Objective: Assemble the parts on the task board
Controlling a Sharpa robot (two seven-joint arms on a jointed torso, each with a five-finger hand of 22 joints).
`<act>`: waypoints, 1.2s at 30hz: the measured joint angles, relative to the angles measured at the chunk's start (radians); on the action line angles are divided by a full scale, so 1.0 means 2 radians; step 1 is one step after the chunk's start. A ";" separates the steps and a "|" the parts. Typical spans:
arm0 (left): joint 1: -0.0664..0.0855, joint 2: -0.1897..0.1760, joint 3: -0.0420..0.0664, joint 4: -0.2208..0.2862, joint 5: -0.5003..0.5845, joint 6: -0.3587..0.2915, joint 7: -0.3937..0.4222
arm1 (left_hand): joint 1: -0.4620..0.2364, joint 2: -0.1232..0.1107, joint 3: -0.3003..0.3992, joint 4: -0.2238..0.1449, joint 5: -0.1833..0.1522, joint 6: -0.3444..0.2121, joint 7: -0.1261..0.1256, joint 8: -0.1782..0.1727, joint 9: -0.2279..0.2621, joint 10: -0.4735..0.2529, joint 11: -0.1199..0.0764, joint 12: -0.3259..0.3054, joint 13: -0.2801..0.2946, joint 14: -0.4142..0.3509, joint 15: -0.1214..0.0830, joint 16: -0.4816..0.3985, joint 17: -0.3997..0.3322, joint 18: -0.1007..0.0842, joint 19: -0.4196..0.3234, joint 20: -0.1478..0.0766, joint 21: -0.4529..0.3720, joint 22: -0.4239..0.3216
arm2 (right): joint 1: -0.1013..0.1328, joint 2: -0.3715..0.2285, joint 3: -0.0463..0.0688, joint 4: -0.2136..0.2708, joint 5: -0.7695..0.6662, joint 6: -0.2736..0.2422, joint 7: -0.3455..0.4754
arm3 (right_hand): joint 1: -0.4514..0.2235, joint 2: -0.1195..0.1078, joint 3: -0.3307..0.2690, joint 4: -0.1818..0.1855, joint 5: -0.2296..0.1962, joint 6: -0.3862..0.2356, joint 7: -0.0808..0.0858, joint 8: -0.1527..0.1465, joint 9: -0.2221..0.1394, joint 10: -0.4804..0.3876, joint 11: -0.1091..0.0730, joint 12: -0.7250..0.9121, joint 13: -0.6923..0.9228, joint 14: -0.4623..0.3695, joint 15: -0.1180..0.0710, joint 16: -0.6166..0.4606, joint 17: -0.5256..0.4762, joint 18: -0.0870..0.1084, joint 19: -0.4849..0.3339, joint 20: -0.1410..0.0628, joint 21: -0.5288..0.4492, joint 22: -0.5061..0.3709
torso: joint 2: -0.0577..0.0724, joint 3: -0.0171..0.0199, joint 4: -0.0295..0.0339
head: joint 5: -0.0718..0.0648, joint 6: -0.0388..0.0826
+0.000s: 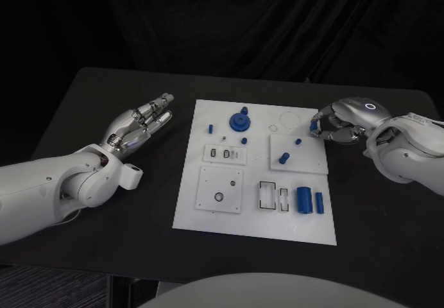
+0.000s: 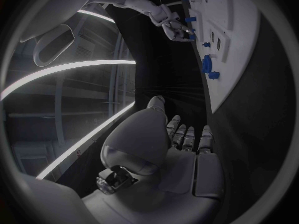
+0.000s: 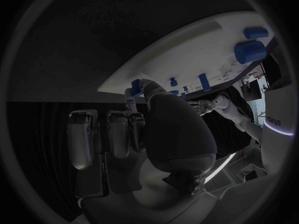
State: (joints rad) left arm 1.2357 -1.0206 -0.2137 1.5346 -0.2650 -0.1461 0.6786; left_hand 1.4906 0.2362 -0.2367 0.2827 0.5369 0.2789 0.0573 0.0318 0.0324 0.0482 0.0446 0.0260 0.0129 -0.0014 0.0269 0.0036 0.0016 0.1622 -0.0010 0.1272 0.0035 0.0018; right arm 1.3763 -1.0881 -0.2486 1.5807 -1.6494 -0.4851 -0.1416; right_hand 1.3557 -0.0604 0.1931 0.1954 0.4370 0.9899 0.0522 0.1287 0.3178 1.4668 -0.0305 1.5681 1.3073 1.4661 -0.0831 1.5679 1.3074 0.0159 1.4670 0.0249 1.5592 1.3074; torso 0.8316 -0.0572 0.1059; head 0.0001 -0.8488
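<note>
Black table (image 1: 111,244) against a dark backdrop; white board (image 1: 190,212) lies in the middle of it, long side running near to far.

Left hand (image 1: 138,125) hovers over the bare table just left of the board's far half. Fingers stretched out and a little apart, pointing toward the far right. Holds nothing. Left wrist view agrees: palm and straight fingers (image 2: 187,137) over the dark surface, board edge beside them.

Right hand (image 1: 341,122) sits at the board's far right edge, fingers curled inward and down. A small blue piece (image 3: 135,88) shows at its fingertips in the right wrist view, right at the board's edge. It is pinched between thumb and fingers.

Parts on the board:
- blue round knob (image 1: 240,120) at the far middle, standing up
- small blue peg (image 1: 210,128) to its left, another small one (image 1: 243,140) just nearer
- raised white square plate (image 1: 314,163) on the right, with a short blue cylinder (image 1: 284,158) standing on it and a small blue bit (image 1: 298,141) at its far side, near the right hand
- larger blue cylinder (image 1: 303,199) and a slim blue bar (image 1: 319,203) side by side, near right
- white plate with a ring-shaped hole (image 1: 220,190), near left
- small slotted plate (image 1: 224,153) in the middle left.
</note>
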 measured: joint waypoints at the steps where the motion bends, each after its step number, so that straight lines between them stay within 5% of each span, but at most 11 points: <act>1: 0.000 0.000 0.000 0.000 0.000 0.000 0.000 | 0.000 0.000 0.000 0.000 0.000 0.000 0.000 0.000 0.000 0.000 0.000 0.000 0.000 0.000 0.000 0.000 0.000 0.000 0.000 0.000 0.000 0.000 | 0.003 -0.002 0.000 0.009 0.000 -0.002 0.000 | 0.000 0.000 0.000 0.000 0.000 0.000 0.000 0.000 0.000 0.000 0.000 0.000 0.000 0.000 0.000 0.000 0.000 0.000 0.000 0.000 0.000 0.000 | 0.000 0.0000 -0.0001 | 0.001 0.000; 10: 0.000 0.001 0.000 -0.001 0.000 0.000 0.000 | 0.000 0.000 0.000 0.000 0.000 0.000 0.000 0.000 0.000 0.000 0.000 0.000 0.000 0.000 0.000 0.000 0.000 0.000 0.000 0.000 0.000 0.000 | 0.035 -0.002 0.001 0.082 0.000 -0.014 0.000 | 0.001 0.001 0.005 -0.010 0.009 0.007 0.006 0.005 0.007 0.000 0.000 0.000 0.000 0.000 0.000 0.000 0.000 0.000 0.000 0.000 0.000 0.000 | 0.000 0.0000 0.0004 | -0.001 0.000; 17: 0.000 0.004 0.000 -0.002 0.000 0.001 0.000 | 0.000 0.000 0.000 0.000 0.000 0.000 0.000 0.000 0.000 0.000 0.000 0.000 0.000 0.000 0.000 0.000 0.000 0.000 0.000 0.000 0.000 0.000 | 0.042 0.030 0.001 0.108 0.000 -0.014 0.000 | 0.001 0.001 0.005 -0.010 0.009 0.007 0.006 0.005 0.007 0.000 0.000 0.000 0.000 0.000 0.000 0.000 0.000 0.000 0.000 0.000 0.000 0.000 | 0.000 -0.0005 0.0007 | -0.005 0.001; 36: 0.000 0.007 0.000 -0.003 0.000 0.002 0.000 | 0.000 0.000 0.001 0.001 0.000 0.000 0.000 0.000 0.000 0.000 0.000 0.000 0.000 0.002 0.002 0.000 0.000 0.000 0.000 0.000 0.000 0.000 | -0.002 0.131 0.001 0.077 -0.011 -0.002 -0.014 | 0.002 0.000 0.006 -0.023 0.025 0.012 0.011 0.006 0.008 0.000 0.000 0.000 0.000 0.000 -0.003 -0.004 0.000 0.000 0.000 0.000 -0.008 0.000 | 0.000 -0.0002 -0.0005 | -0.006 0.001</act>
State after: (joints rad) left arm 1.2350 -1.0065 -0.2137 1.5288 -0.2650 -0.1430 0.6787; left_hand 1.4906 0.2362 -0.2339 0.2856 0.5369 0.2789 0.0573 0.0318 0.0323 0.0482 0.0446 0.0260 0.0129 0.0024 0.0306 0.0036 0.0009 0.1622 -0.0010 0.1272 0.0035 0.0019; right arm 1.3724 -0.8268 -0.2470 1.7341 -1.6708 -0.4884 -0.1702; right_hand 1.3588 -0.0601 0.2054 0.1502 0.4873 1.0146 0.0744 0.1413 0.3341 1.4668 -0.0304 1.5681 1.3073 1.4670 -0.0893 1.5604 1.3074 0.0159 1.4670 0.0249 1.5440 1.3073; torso 0.8322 -0.0576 0.1050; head -0.0120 -0.8475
